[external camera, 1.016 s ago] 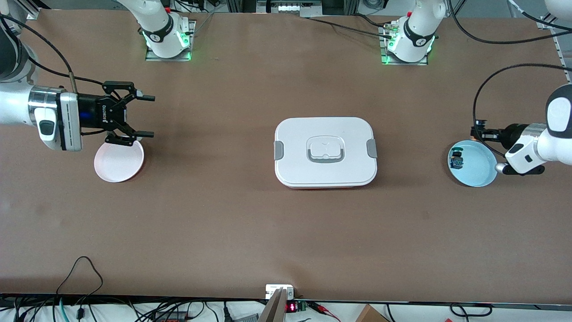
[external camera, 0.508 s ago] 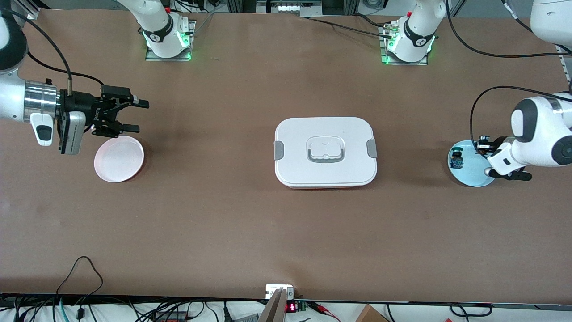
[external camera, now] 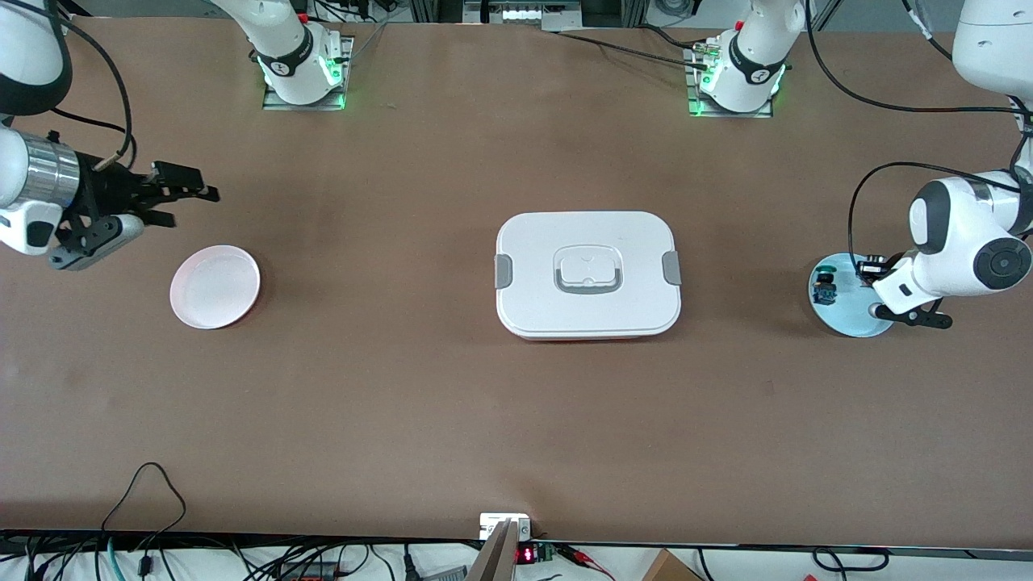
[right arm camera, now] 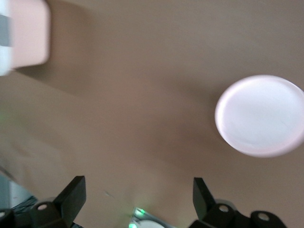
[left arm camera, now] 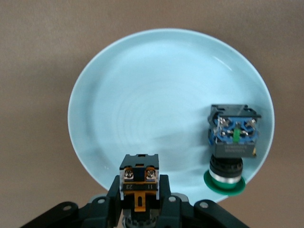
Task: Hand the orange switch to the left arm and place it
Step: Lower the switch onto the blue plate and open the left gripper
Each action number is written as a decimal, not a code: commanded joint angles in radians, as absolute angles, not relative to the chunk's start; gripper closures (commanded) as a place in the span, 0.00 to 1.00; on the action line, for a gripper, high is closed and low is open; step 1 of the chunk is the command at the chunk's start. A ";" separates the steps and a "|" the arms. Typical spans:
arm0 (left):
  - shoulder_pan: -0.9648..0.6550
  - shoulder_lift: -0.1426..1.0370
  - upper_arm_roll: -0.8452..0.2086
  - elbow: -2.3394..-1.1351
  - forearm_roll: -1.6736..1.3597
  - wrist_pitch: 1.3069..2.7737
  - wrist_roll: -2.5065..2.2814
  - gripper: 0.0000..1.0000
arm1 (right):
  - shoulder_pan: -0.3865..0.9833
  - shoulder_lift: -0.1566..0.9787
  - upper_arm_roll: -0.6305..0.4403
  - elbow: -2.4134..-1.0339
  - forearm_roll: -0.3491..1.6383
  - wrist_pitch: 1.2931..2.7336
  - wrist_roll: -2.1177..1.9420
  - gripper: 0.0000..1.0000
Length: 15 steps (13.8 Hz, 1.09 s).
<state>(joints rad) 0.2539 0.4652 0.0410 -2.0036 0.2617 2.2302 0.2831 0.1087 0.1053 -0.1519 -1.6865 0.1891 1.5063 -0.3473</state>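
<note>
The left gripper (left arm camera: 139, 195) hangs over the pale blue plate (left arm camera: 152, 90), which lies at three o'clock from the box (external camera: 587, 274) in the front view. Its fingers are closed on the orange switch (left arm camera: 138, 176) at the plate's rim; whether the switch has cleared the plate I cannot tell. The blue switch (left arm camera: 232, 137) lies on its side at the plate's nine o'clock, close enough that a sideways drag would likely knock it or take it along. The hold looks narrow, on the sides of a small blocky body, so a quick swing could let it twist or drop. The right gripper (external camera: 181, 206) is drawing back to the left with its fingers wide apart over bare table, at about eleven o'clock from the pink plate (external camera: 215, 286), itself at nine o'clock from the box. The box sits squarely between the two plates, so a low, straight carry risks striking its lid or clips. A handover above it could drop the switch onto the lid.
</note>
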 commanded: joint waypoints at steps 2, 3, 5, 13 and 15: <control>0.265 0.509 0.026 -1.982 0.290 2.298 0.298 1.00 | 0.144 0.110 -0.123 -1.666 -0.044 1.497 -0.236 0.00; 0.267 0.521 0.026 -1.967 0.288 2.316 0.298 0.98 | 0.140 0.112 -0.123 -1.666 -0.079 1.512 -0.238 0.00; 0.265 0.534 0.025 -1.963 0.284 2.336 0.298 0.81 | 0.091 0.112 -0.129 -1.666 -0.104 1.631 -0.235 0.00; 0.265 0.424 -0.040 -1.930 0.264 2.219 0.288 0.00 | 0.055 0.085 -0.118 -1.692 -0.089 1.657 -0.040 0.00; 0.265 0.368 -0.083 -1.867 0.224 2.093 0.288 0.00 | 0.063 0.049 -0.118 -1.751 -0.071 1.744 -0.040 0.00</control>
<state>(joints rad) 0.2561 0.4544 -0.0419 -1.9035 0.2516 2.2140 0.2819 0.0552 0.1022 -0.1207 -1.6847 -0.0849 1.6781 -0.0566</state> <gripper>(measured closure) 0.000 0.000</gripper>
